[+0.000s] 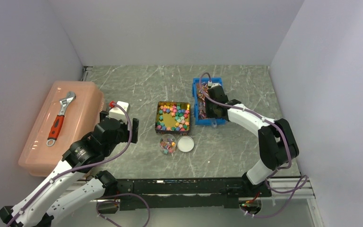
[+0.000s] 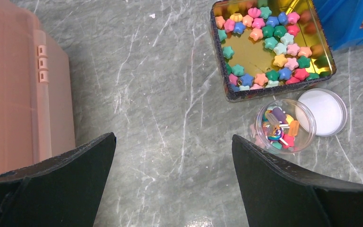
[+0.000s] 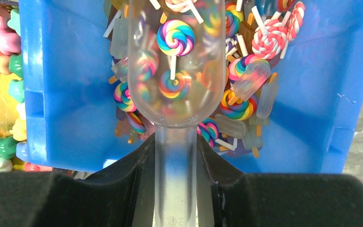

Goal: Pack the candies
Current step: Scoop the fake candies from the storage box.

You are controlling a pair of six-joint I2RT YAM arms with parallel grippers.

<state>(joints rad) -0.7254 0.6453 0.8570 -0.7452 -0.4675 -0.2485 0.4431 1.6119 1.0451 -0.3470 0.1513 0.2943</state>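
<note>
Candies lie in three places. Small star-shaped pastel candies (image 2: 264, 33) are spread loosely in a square gold tin (image 2: 274, 92) at mid-table. Striped swirl lollipops and translucent ice-pop sweets (image 3: 238, 106), all on thin sticks, are heaped in a blue plastic bin (image 3: 56, 71) just beside the tin on its right. A few sit in a small clear round jar (image 2: 260, 137) just in front of the tin, with its white lid (image 2: 322, 112) lying off beside it.

All of them look light, hard and slick, and too small and loose to pinch reliably one by one. The thin sticks seem likely to snag or snap. Scooping suits them better. The right gripper (image 3: 176, 156) is clamped on the handle of a clear plastic scoop (image 3: 176, 71), just behind the bowl. The scoop's long axis runs straight out from the fingers, and its bowl points away into the heap. A rainbow lollipop appears to lie in the bowl, though the clear wall makes it hard to tell inside from underneath. The stick sweets lie every which way, and the stars have no long axis.

The left gripper (image 2: 171, 142) hangs over the grey marbled table (image 2: 160, 94) between a pink plastic lidded box (image 2: 9, 85) and the jar. Its fingers are spread wide and hold nothing.
</note>
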